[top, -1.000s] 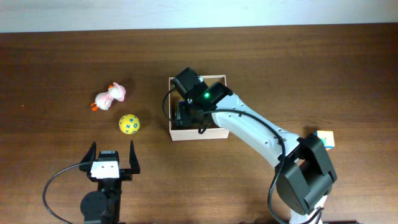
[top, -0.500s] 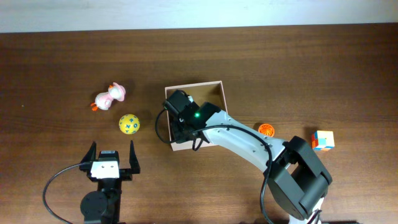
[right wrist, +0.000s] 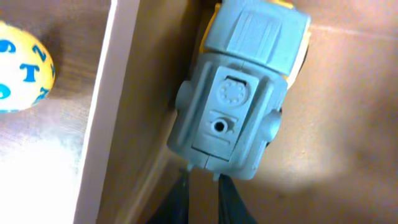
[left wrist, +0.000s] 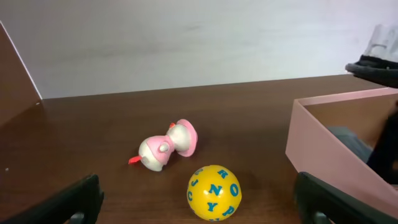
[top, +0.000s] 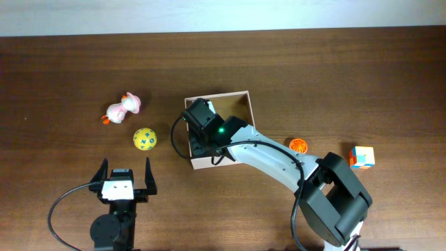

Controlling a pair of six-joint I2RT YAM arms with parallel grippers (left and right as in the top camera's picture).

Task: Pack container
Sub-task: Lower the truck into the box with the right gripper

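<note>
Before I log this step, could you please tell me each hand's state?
Left hand: open, empty.
Right hand: closed, gripping nothing, inside the container.

Wooden table (top: 362, 77) with container (top: 217, 97), pink duck (top: 124, 107), yellow ball (top: 144, 139), orange ball (top: 299, 146), cube (top: 362, 157)

Robot lab, wooden table (top: 348, 63), blank wall (left wrist: 186, 37)
</note>
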